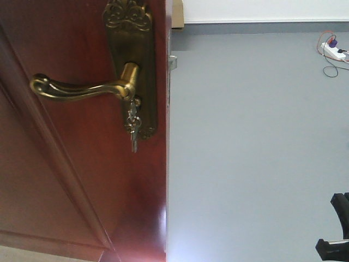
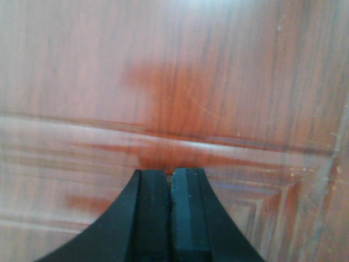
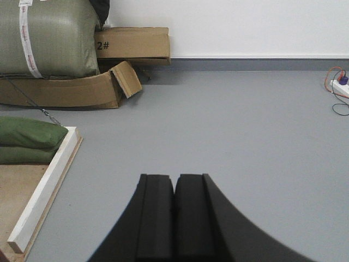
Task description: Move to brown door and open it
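The brown door [image 1: 65, 164] fills the left half of the front view, glossy reddish-brown with a panel moulding. Its brass backplate [image 1: 131, 33] carries a curved brass lever handle [image 1: 82, 89] pointing left, with keys [image 1: 133, 128] dangling below. A silver latch [image 1: 172, 62] juts from the door's edge. In the left wrist view my left gripper [image 2: 171, 173] is shut, empty, close against the door panel [image 2: 174, 65]. My right gripper [image 3: 175, 177] is shut and empty, facing open grey floor [image 3: 245, 125]. A black part of the right arm [image 1: 335, 229] shows at the bottom right of the front view.
Right of the door's edge lies open grey floor [image 1: 256, 142] up to a white wall. A power strip with cables [image 1: 334, 52] lies far right. The right wrist view shows cardboard boxes [image 3: 131, 46], green bags [image 3: 46, 38] and a white wooden frame [image 3: 46, 180] on the left.
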Controlling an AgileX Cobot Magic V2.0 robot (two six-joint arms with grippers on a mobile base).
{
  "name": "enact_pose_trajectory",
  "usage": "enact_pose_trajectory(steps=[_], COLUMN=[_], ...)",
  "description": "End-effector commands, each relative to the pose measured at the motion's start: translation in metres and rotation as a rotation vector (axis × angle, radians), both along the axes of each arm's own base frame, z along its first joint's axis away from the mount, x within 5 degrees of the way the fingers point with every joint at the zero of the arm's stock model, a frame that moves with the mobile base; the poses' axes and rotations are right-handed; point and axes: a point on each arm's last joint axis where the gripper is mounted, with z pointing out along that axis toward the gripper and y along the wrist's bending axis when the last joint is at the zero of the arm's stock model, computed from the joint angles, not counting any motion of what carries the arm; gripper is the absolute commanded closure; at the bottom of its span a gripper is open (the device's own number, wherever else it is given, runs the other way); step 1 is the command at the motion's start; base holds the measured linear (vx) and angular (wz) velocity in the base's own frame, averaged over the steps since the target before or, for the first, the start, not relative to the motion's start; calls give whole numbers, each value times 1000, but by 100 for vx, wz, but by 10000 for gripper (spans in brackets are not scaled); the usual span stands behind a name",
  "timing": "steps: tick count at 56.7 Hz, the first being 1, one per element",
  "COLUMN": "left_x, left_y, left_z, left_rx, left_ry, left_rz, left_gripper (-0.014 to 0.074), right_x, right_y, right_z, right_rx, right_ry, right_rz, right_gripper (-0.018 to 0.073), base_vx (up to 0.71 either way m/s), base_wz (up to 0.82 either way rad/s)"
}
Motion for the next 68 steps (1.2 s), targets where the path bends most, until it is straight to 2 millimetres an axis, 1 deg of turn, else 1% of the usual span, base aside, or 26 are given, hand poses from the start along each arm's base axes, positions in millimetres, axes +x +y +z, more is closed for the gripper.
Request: enact_pose_trajectory(steps=[1,68], left_x=[-2,-2], left_y=[3,3], left_z=[12,12], left_rx=[-13,-13], left_ry=[-58,-58], left_rz=[33,33], left_gripper=[600,600], right_x=[2,2], right_y=[-1,-1], right_z=[6,6], right_rx=[-7,-7], right_ry=[-83,-80], right_rz=[-5,-5], right_gripper=[559,559], base_vx=[15,8], base_wz=[-2,3])
